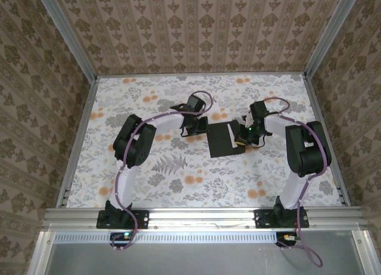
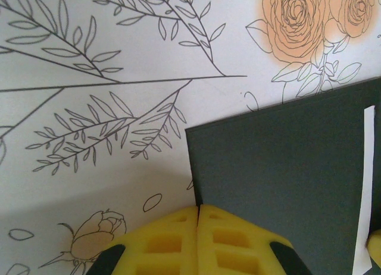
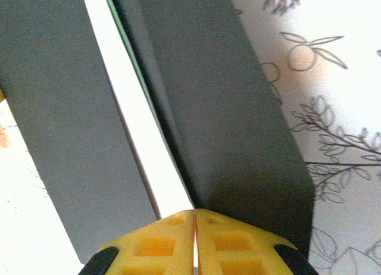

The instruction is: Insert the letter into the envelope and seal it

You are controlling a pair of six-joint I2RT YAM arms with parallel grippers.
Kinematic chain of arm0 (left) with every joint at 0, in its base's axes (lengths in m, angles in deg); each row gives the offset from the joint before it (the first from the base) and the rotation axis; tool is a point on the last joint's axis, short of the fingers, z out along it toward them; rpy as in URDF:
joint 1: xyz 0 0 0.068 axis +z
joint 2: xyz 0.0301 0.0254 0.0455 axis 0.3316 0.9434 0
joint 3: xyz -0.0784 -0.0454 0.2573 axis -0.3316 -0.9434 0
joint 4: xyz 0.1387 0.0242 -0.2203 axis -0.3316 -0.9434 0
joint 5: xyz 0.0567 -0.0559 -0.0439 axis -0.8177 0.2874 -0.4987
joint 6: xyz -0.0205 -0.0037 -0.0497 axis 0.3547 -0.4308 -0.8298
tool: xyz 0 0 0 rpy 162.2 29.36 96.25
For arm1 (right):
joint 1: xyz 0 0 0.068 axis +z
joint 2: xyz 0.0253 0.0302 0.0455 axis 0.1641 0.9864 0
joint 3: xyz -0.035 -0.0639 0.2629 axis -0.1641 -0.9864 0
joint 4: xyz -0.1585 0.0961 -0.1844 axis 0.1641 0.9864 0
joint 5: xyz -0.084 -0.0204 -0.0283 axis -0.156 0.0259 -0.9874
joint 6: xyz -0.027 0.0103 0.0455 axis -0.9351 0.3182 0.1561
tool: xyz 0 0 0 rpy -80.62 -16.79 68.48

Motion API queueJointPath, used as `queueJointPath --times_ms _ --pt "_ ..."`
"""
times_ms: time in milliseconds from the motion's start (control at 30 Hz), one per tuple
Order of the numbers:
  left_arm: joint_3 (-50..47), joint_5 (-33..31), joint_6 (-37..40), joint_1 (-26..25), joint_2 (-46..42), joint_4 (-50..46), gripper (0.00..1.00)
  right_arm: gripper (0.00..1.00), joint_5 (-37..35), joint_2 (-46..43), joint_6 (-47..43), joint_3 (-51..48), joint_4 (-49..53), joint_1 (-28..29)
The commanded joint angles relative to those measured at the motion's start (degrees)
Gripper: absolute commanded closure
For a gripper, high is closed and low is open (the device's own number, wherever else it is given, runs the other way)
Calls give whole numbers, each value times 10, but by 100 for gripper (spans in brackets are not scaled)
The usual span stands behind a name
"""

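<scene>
Left end effector [image 2: 197,221], right end effector [image 3: 194,222] — closed, touching envelope [image 2: 280,168].

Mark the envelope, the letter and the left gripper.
envelope [image 1: 225,138], top view, middle of its black face.
letter [image 3: 137,108], right wrist view, exposed white strip.
left gripper [image 2: 198,218], left wrist view, seam between fingertips.

Brown damask wallpaper walls [image 1: 196,31]; floral tablecloth [image 1: 178,180]; aluminium frame rails [image 1: 202,215]; even light.

left gripper [image 2: 198,209] closed | right gripper [image 3: 194,214] closed, seemingly | elbows raised
</scene>
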Motion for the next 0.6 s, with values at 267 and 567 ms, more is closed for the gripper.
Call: queueJointPath --times_ms 267,567 --pt "-10 -6 -8 -5 -3 -31 100 90 -38 -10 -14 -1 15 -4" --pt "-10 -6 -14 -6 -4 -31 100 90 -26 -4 -13 7 23 2"
